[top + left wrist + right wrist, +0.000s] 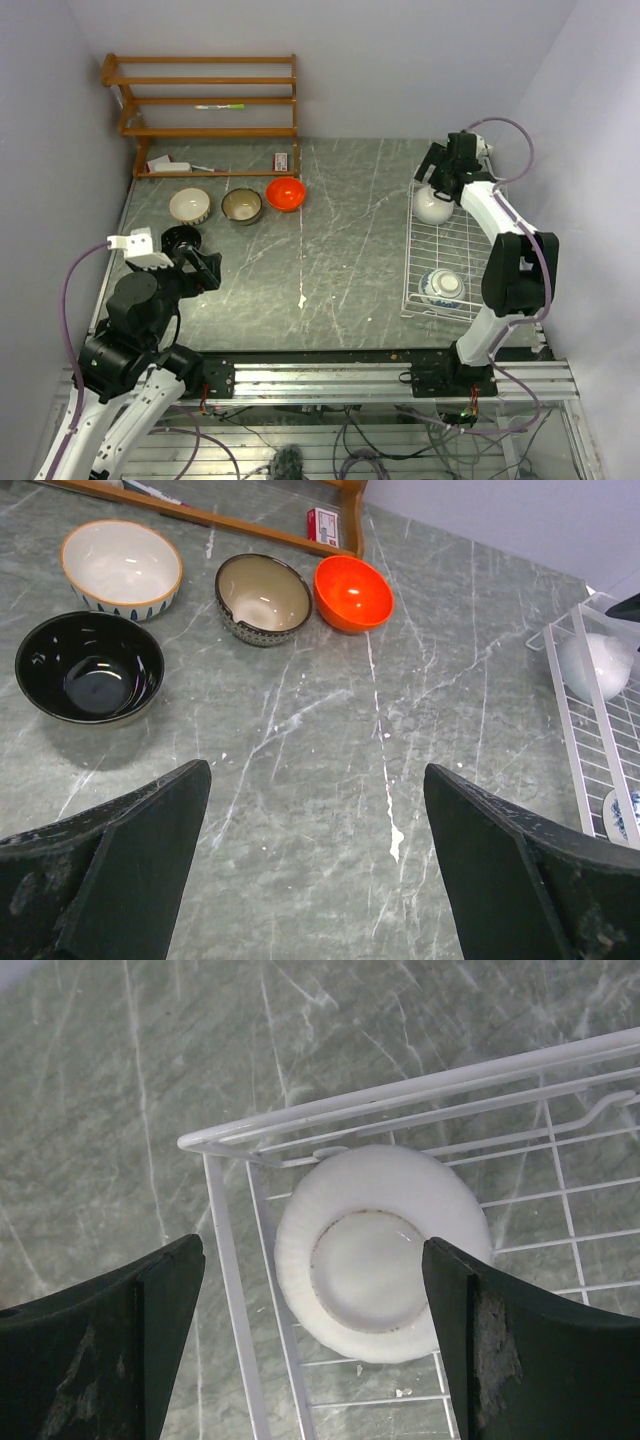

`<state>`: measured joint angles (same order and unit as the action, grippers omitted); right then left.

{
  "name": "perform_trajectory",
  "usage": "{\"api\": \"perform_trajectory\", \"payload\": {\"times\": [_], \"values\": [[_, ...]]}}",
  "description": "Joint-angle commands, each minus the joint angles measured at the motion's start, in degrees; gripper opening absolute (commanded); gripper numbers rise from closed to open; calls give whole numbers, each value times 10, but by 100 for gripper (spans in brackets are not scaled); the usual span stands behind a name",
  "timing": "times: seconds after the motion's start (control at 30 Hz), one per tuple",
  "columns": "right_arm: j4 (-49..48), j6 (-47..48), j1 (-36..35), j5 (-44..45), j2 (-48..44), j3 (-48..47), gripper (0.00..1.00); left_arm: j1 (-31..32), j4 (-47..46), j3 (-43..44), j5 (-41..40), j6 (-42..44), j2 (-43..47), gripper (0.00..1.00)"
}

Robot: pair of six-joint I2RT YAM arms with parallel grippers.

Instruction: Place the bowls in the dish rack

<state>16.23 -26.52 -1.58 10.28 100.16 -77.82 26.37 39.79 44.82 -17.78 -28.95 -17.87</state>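
The white wire dish rack [470,240] stands at the right. In it a plain white bowl [433,206] lies upside down at the far end, and a blue-and-white bowl [441,286] sits at the near end. My right gripper [441,177] hangs open just above the white bowl [380,1250], which lies free between the spread jaws, beside the rack rim [400,1095]. The cream-white [120,567], tan-brown [263,597] and orange-red [352,591] bowls sit in a row at the far left. My left gripper [318,780] is open and empty over bare table, short of them.
A black bowl [90,667] sits in front of the cream-white one, close to my left gripper [205,268]. A brown wooden shelf unit [205,100] stands behind the row, with a small red-and-white box [282,160] on its bottom shelf. Walls close both sides.
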Motion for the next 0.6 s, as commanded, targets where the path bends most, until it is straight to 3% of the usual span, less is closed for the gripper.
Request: {"api": "perform_trajectory", "payload": {"times": [0.0, 0.33, 0.57], "values": [[37, 26, -9, 49, 32, -37, 89, 3, -10, 9, 4, 5, -9, 99], [67, 39, -15, 115, 72, -54, 89, 3, -13, 9, 7, 9, -26, 99], [130, -28, -9, 174, 48, 0, 89, 3, -14, 8, 8, 9, -29, 99]]}}
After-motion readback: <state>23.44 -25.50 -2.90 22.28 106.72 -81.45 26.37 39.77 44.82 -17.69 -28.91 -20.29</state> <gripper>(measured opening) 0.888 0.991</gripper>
